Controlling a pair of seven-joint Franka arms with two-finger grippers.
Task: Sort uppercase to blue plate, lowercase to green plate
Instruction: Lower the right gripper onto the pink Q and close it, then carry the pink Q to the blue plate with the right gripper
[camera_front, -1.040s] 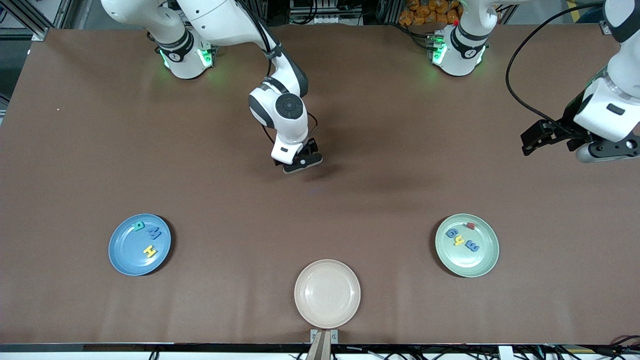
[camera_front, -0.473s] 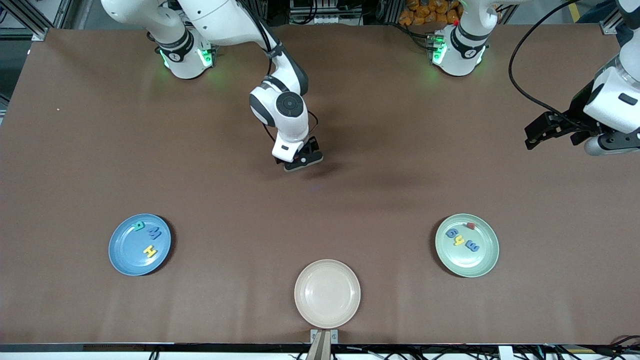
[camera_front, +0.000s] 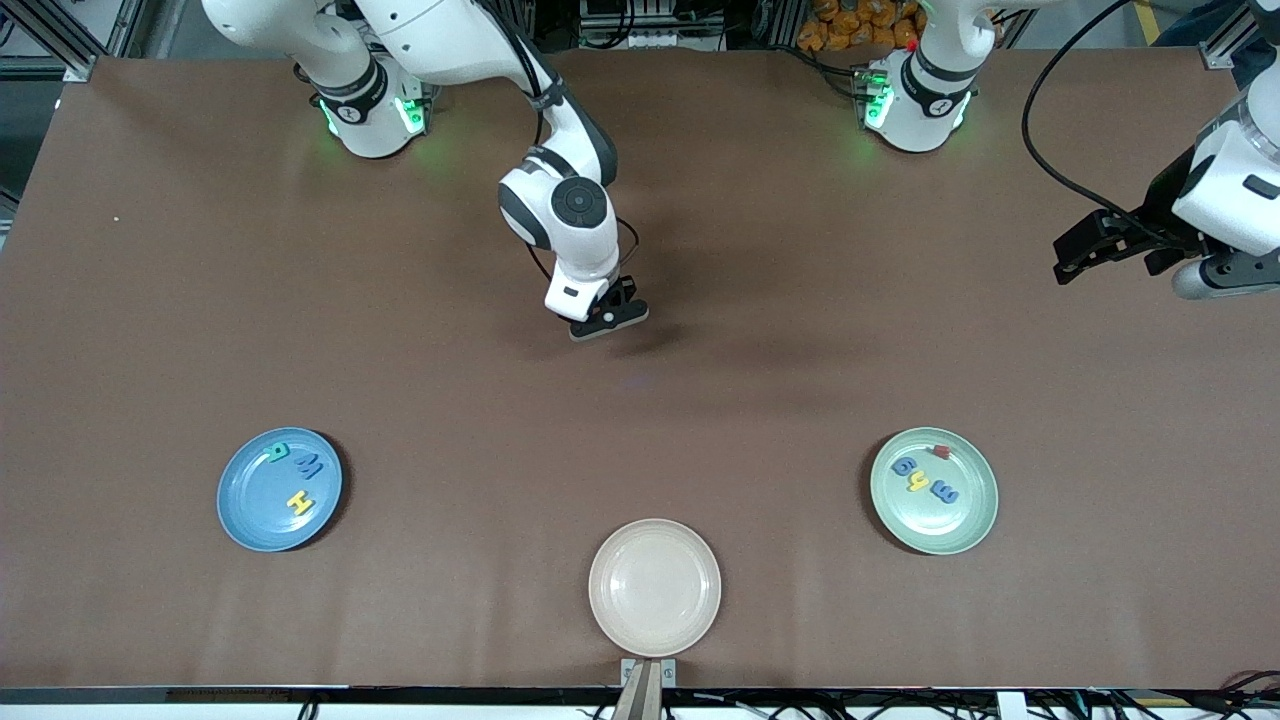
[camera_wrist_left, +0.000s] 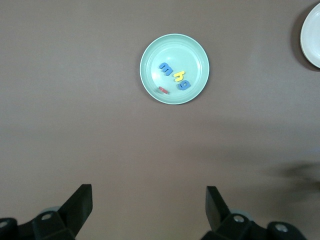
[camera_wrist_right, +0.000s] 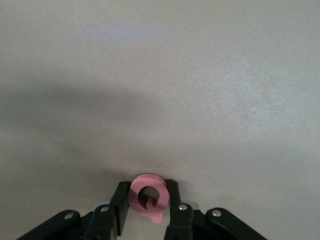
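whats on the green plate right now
On the green plate lie four foam letters: a blue g, a yellow letter, a blue m and a small red piece near the rim. Nothing covers them.

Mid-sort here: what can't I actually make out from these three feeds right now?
- Front view: the pink Q is hidden under the right gripper; only the right wrist view shows it.
- Red piece on the green plate: too small to read in the front or left wrist view.
- Left gripper: finger bases cut off by the left wrist view's edge.
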